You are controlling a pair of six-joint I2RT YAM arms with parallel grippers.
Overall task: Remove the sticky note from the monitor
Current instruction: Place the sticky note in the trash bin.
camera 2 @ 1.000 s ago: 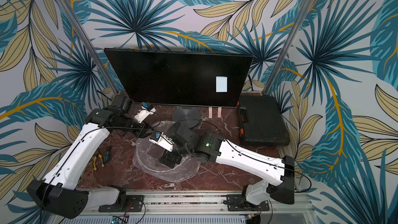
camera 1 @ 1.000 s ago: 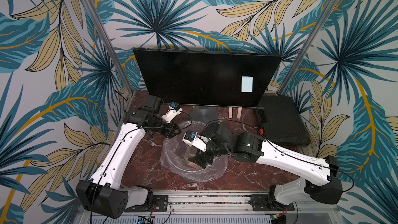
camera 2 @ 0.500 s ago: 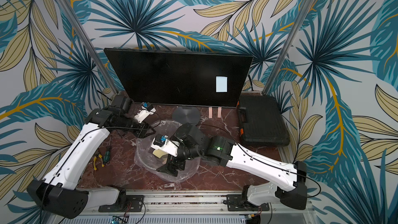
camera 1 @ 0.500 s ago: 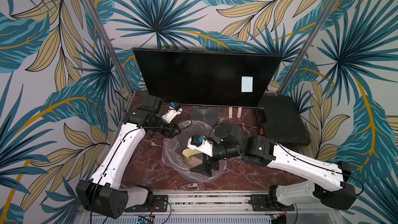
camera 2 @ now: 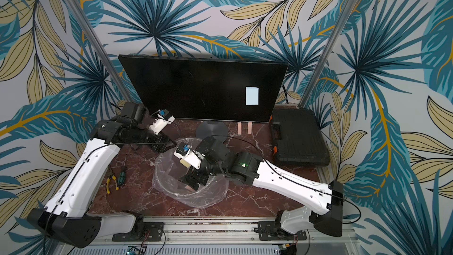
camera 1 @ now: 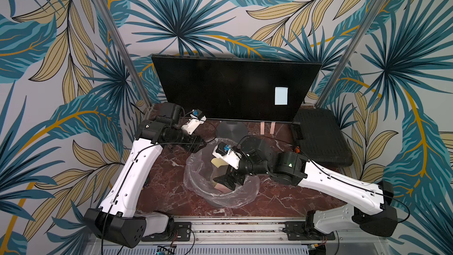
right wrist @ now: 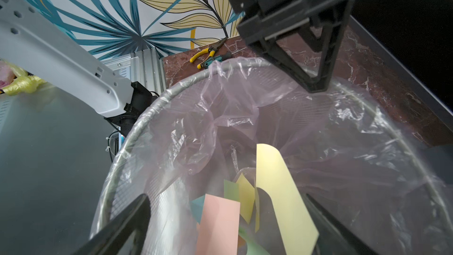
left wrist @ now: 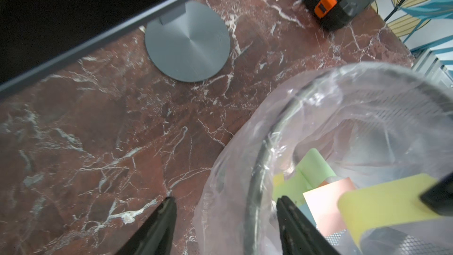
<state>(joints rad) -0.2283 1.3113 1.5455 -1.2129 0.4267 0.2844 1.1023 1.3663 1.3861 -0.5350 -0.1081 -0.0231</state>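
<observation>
The monitor [camera 1: 220,87] [camera 2: 196,87] stands at the back, and a pale blue sticky note [camera 1: 281,95] [camera 2: 252,95] clings to the right part of its screen. Neither gripper is near it. My right gripper [camera 1: 228,180] [right wrist: 225,199] hangs open over the bag-lined bin [camera 1: 240,199] [right wrist: 137,128]. A yellow note [right wrist: 282,192] [left wrist: 382,199] stands between its jaws against one finger; whether it sticks there I cannot tell. My left gripper [camera 1: 201,143] [left wrist: 226,198] is open, its jaws astride the bin's rim [left wrist: 257,168] and bag.
Several coloured notes [right wrist: 218,219] lie inside the bin. A black ribbed case [camera 1: 318,138] sits at the right, close to the monitor. The grey disc base [camera 1: 231,130] and two pink strips [camera 1: 267,127] lie below the screen. Pliers and a screwdriver [camera 2: 114,180] lie at the left.
The right gripper is still in about the same place. The left gripper's jaws have parted from the bag's rim.
</observation>
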